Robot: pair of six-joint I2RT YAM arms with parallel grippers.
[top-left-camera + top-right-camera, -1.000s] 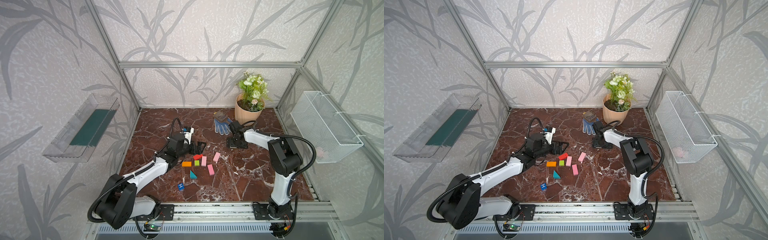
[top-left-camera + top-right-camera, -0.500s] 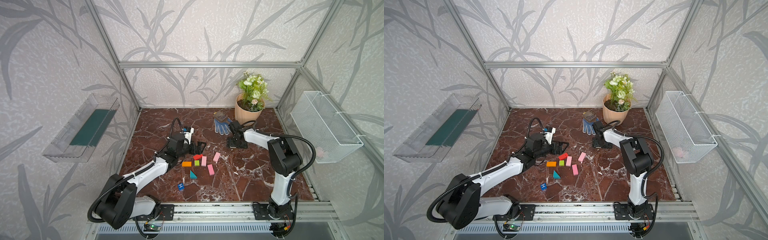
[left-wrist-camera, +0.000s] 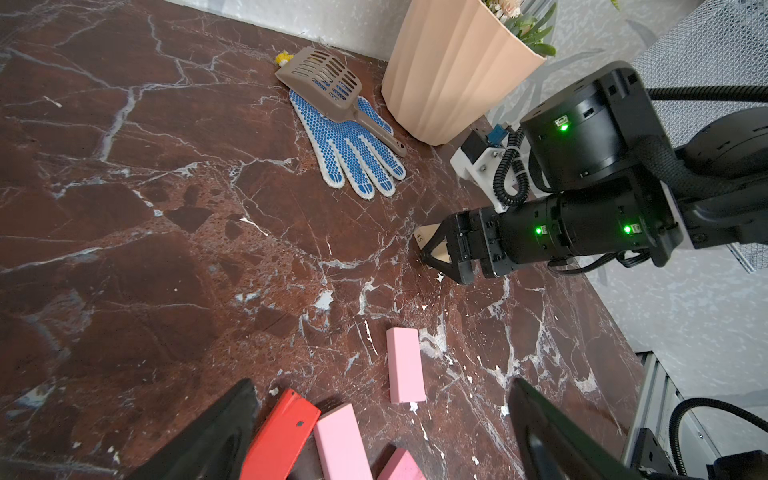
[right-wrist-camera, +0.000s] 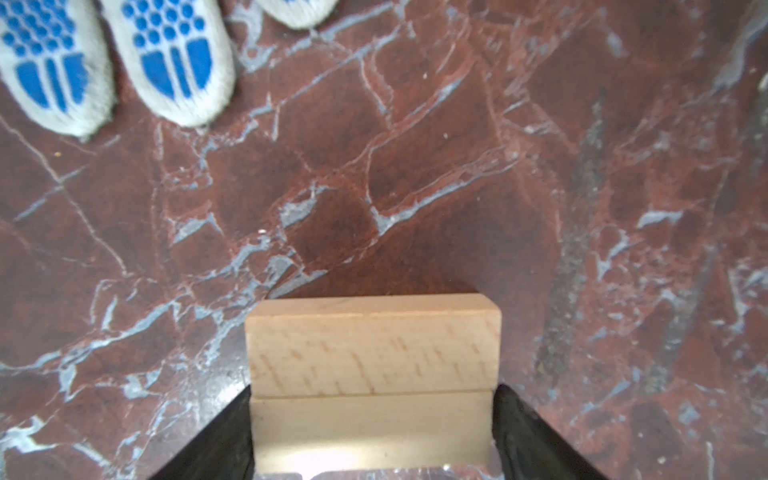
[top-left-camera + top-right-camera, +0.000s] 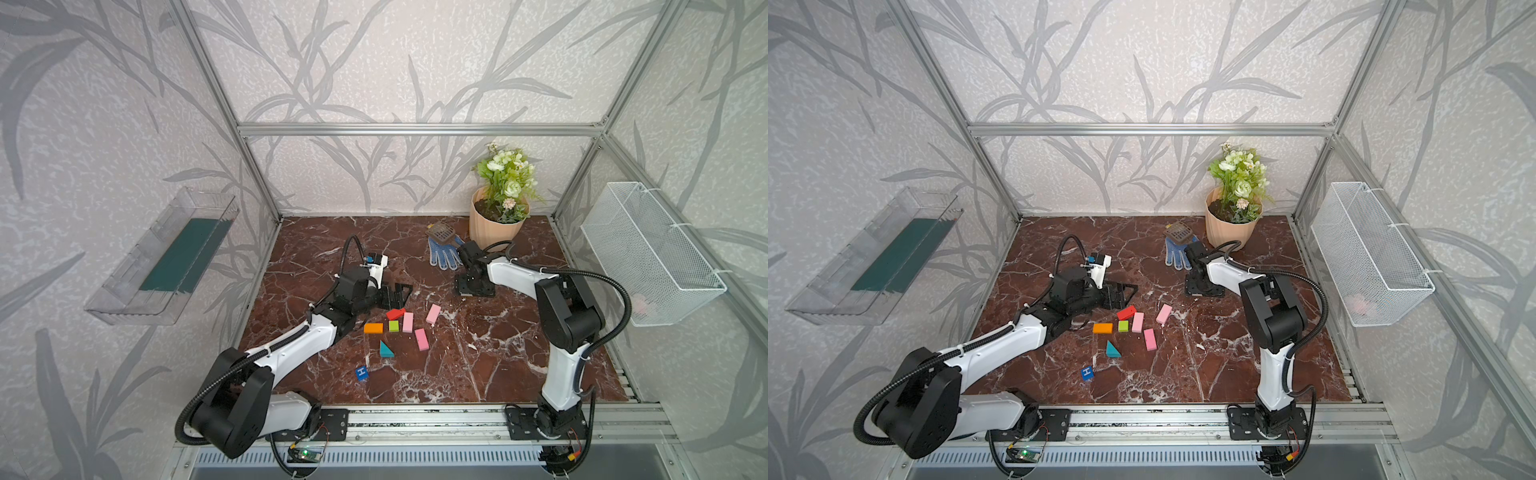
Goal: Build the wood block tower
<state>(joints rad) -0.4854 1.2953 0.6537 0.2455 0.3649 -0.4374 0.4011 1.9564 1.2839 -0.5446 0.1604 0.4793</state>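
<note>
Three pink blocks [image 5: 408, 322], maybe two bars [image 4: 372, 353]

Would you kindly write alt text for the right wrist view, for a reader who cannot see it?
Two tan bars sit flush together at the right gripper, whose black fingers press the nearer bar's ends, on a red-brown marble table. Fingertips of a blue-dotted glove show at one edge.

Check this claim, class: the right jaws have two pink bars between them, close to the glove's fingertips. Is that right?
One slip: they are tan bars, not pink. The right wrist view shows the two between the jaws of the right gripper, close to the fingertips of the glove.
</note>
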